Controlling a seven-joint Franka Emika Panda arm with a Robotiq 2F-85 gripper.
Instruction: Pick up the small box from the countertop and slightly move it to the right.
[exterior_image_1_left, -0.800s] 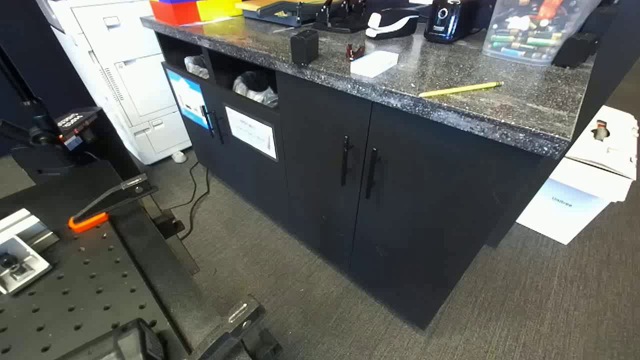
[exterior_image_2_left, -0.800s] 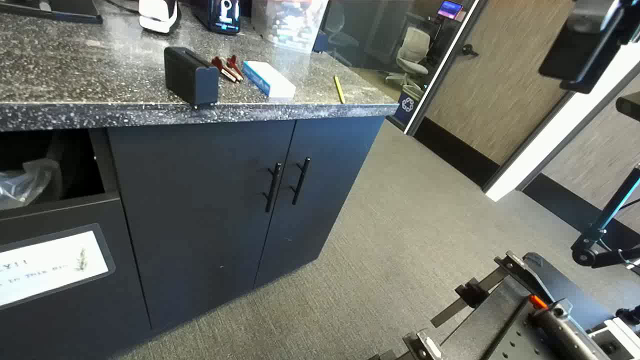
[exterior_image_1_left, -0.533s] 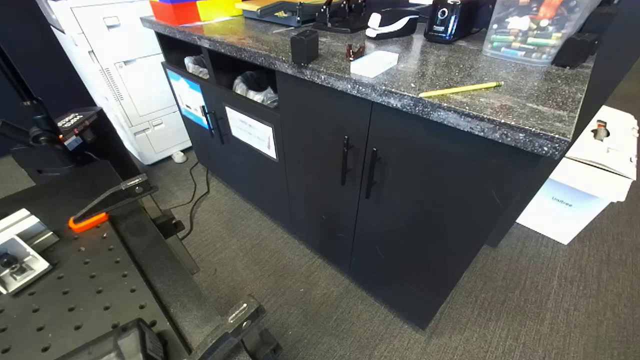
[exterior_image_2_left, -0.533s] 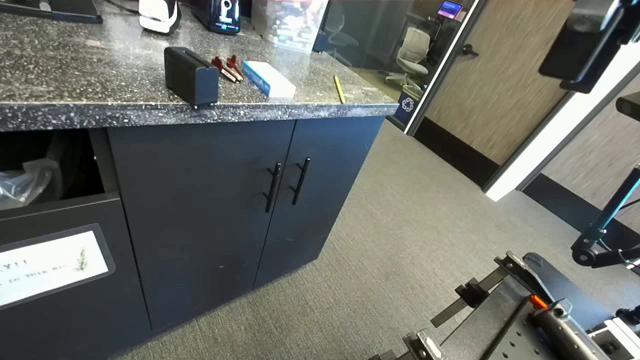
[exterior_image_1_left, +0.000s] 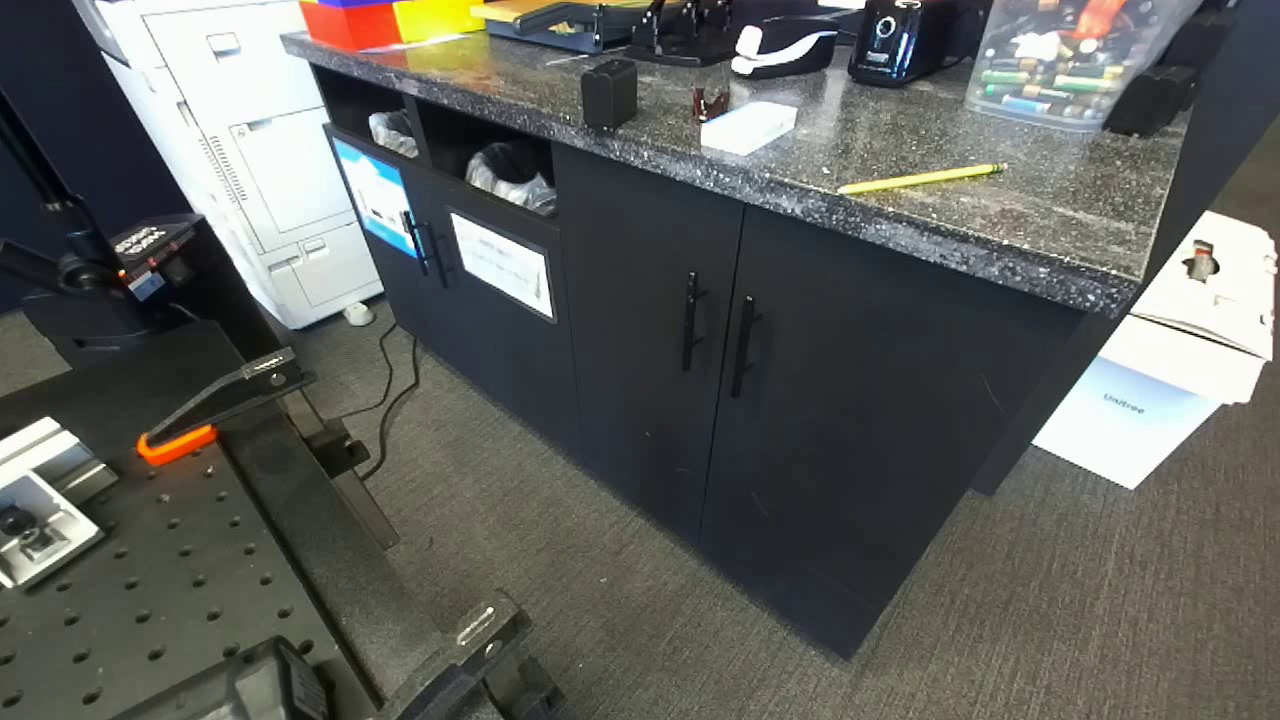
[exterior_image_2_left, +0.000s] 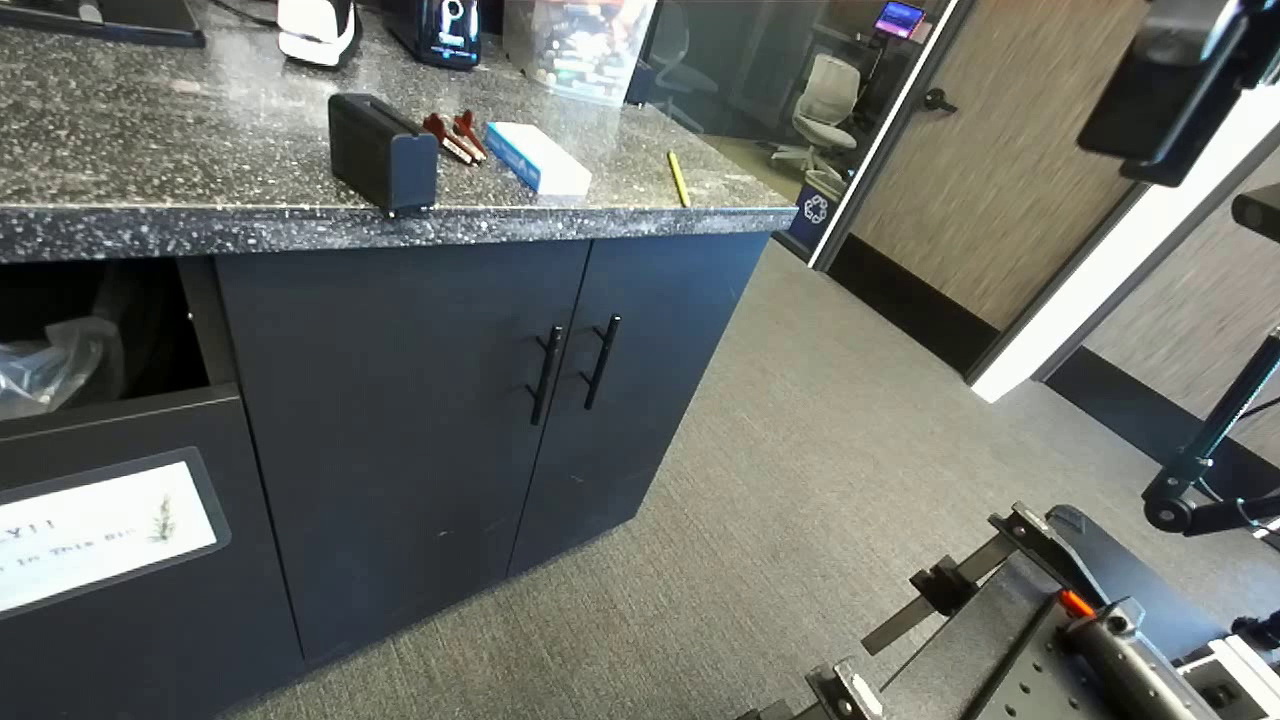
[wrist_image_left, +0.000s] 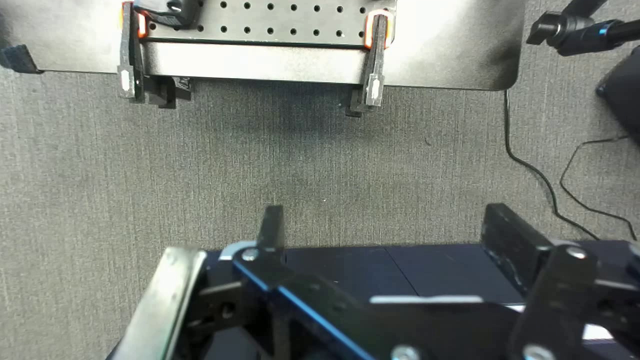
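As both exterior views match those just earlier, desk: no visible change.
Small box: flat on the desk, pencil at its three o'clock in an exterior view.
End effector: released, jaws wide apart, nothing held.
Pick: judged not yet begun.

In both exterior views, nothing has visibly moved since a moment ago.
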